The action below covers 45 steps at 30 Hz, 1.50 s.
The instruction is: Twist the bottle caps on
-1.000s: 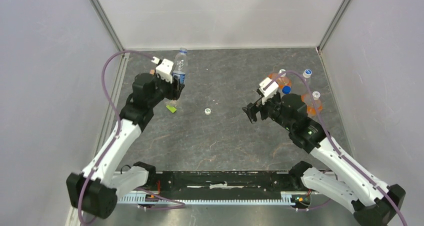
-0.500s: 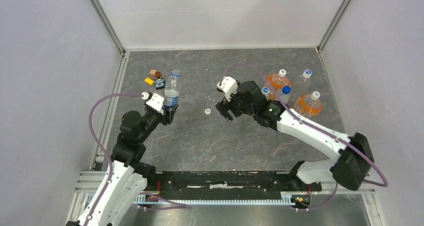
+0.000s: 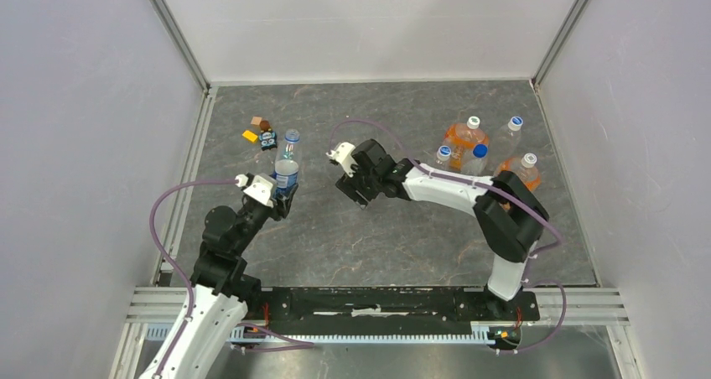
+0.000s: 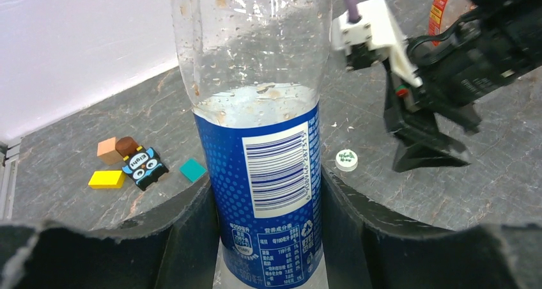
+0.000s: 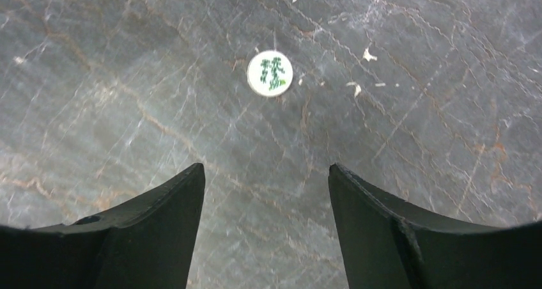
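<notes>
while the left gripper (image 4: 268, 228) pinches the slim clear plastic water bottle with the blue label band (image 4: 262, 103) between its black fingers (image 4: 192, 238), keeping it roughly upright at the left part of the dark stone-patterned worktop (image 3: 402, 236), the right gripper (image 5: 265, 174) hangs low over the middle of the worktop with its fingers (image 5: 163, 218) spread wide and nothing between them. the small round white plastic screw cap with green print (image 5: 270, 73) lies flat on the worktop just beyond the right fingertips, touching neither. in the left wrist view it sits between the held bottle and the right gripper, apart from both. the bottle is part full of water, with droplets on its wall above the water line. behind it lie small coloured blocks (image 4: 107, 179) and a dark toy figure (image 4: 144, 167). at the far right of the worktop stand two rounder clear bottles with orange labels (image 3: 464, 137) with other clear bottles beside them, one bearing a bright blue cap (image 3: 480, 151).
</notes>
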Available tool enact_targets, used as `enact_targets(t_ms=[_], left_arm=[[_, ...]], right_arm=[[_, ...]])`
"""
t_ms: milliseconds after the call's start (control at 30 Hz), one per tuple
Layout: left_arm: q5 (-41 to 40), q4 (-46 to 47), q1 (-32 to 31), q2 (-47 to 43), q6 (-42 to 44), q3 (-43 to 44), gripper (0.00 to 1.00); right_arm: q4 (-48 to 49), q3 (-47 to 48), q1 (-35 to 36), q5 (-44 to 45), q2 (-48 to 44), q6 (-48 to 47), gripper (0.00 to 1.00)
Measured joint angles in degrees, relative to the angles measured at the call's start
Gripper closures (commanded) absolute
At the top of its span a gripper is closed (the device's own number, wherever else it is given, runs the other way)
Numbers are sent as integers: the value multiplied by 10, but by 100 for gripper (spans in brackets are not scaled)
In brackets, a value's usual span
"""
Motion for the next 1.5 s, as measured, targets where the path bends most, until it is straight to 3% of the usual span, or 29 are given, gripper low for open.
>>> enact_targets(t_ms=[567,900,1067,1500], left_arm=[[12,15,0,14,0,-8,43],[23,19,0,21,-1,-8,43],[26,19,0,21,-2,-8,43],[87,23,0,39,-1,-9,44]], right_arm=[[48,119,1,8,168,3,46],[50,116,1,3,169,6,70],[48,49,1,-17,117,10,77],[-6,-201,5,-42,-127,12,77]])
